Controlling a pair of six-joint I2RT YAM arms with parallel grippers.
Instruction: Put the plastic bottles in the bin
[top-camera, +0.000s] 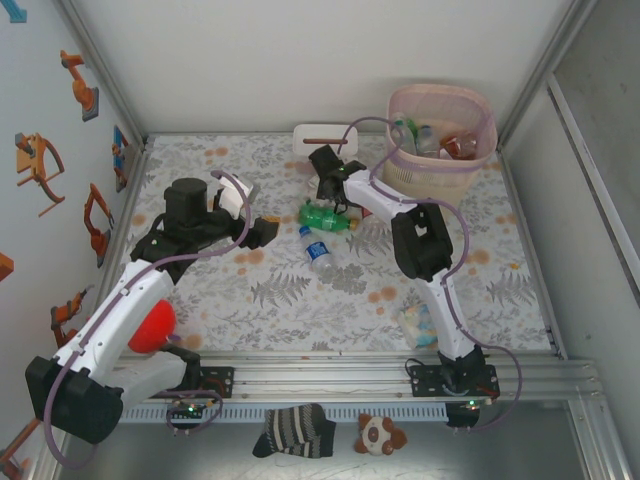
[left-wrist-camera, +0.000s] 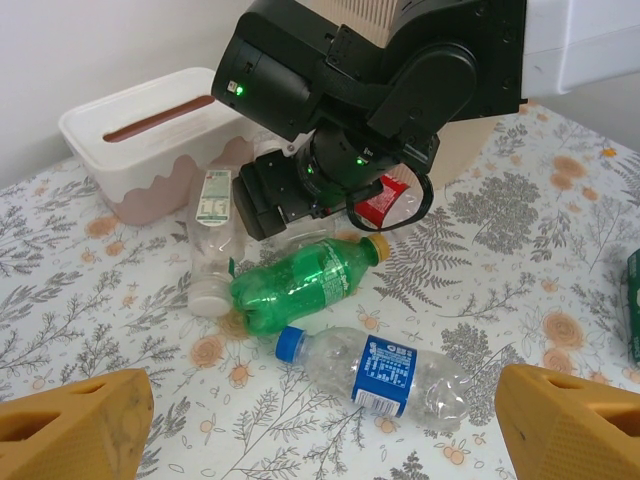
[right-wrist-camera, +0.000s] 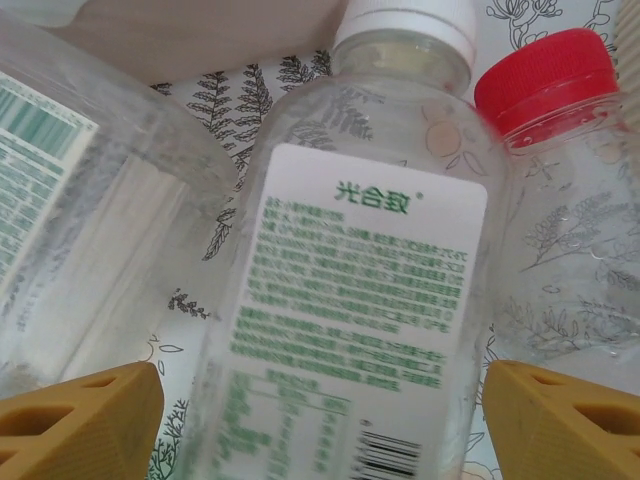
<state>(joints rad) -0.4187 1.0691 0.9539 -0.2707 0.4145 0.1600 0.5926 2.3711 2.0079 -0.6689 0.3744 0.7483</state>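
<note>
Partly, the right gripper (left-wrist-camera: 288, 192) hides a clear bottle (left-wrist-camera: 209, 235).

White tissue box (top-camera: 325, 135) sitting at the far edge of the floral tablecloth (top-camera: 300, 300), brown slot facing up. Red ball (top-camera: 152, 327) resting near the left front corner. Soft pale pack (top-camera: 418, 325) lying near the front edge, right of centre. Striped sock (top-camera: 295, 430) and small plush toy (top-camera: 380, 435) lying side by side just beyond the aluminium rail (top-camera: 330, 372). Cartoon stickers (top-camera: 40, 165) lining the left wall.
</note>
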